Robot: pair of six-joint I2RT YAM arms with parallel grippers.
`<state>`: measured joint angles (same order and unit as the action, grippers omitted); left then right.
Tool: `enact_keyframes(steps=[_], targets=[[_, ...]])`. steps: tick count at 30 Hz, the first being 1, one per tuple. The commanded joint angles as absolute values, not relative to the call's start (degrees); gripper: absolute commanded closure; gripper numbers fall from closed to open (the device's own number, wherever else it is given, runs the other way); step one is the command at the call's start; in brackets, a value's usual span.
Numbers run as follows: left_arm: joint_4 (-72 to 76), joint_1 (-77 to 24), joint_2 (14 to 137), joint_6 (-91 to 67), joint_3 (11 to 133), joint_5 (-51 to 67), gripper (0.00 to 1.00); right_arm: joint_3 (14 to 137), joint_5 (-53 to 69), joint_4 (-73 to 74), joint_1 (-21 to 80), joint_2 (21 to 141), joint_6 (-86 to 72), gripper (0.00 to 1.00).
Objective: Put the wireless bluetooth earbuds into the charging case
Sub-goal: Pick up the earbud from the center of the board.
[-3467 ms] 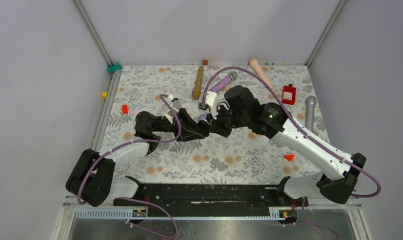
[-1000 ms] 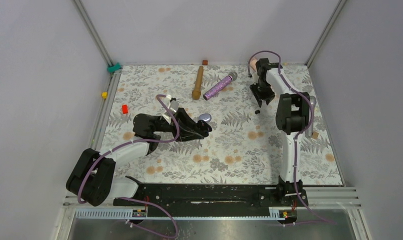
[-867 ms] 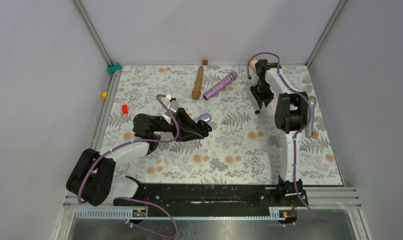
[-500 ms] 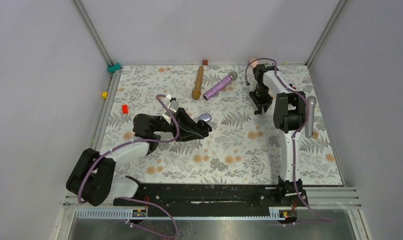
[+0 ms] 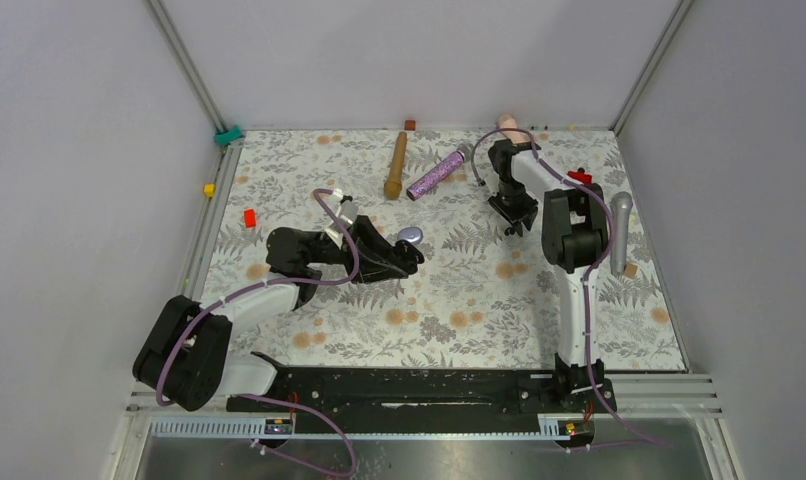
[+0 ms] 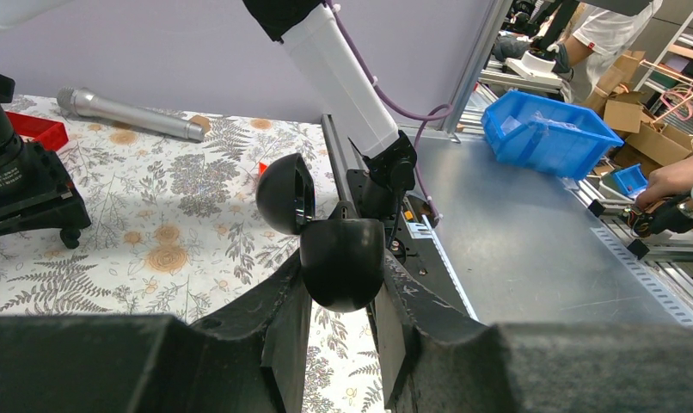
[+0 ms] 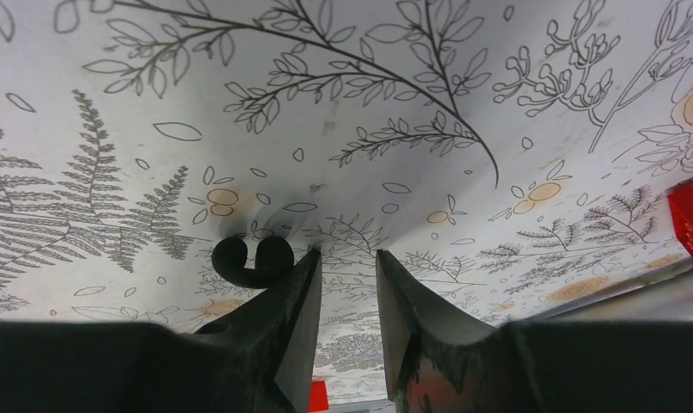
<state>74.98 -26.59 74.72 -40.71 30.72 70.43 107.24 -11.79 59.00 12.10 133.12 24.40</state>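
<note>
My left gripper (image 5: 403, 252) is shut on the black charging case (image 6: 341, 262) and holds it above the mat with its lid (image 6: 285, 194) open. The case also shows in the top view (image 5: 411, 238). My right gripper (image 5: 515, 214) points down at the floral mat at the back right. Its jaws (image 7: 347, 258) stand a little apart with nothing between them. One black earbud (image 7: 250, 260) lies on the mat just outside its left finger (image 7: 283, 301), touching or almost touching it. No pale earbuds show.
A brown microphone (image 5: 395, 165), a purple glitter microphone (image 5: 438, 173) and a pink one (image 5: 508, 124) lie at the back. A silver microphone (image 5: 619, 230) and a red block (image 5: 580, 177) lie at the right. A small red block (image 5: 249, 217) lies at the left.
My right gripper has moved right and toward the back, down beside the black earbud. The left arm with the case has not moved.
</note>
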Motion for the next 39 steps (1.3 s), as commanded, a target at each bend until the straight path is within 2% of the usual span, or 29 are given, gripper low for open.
enact_keyframes(steps=[1,18,39], targets=[[79.0,-26.5,75.0,-41.1,31.3,71.4,1.0,105.9,-13.8,58.6,13.7,129.8,27.0,0.63],[79.3,-26.5,74.8,-41.6,31.4,71.4,1.0,101.1,-17.4,60.1,22.5,126.6,28.8,0.64],[80.3,-26.5,74.9,-42.6,31.5,71.6,1.0,93.5,-11.4,63.2,34.3,122.0,26.2,0.68]])
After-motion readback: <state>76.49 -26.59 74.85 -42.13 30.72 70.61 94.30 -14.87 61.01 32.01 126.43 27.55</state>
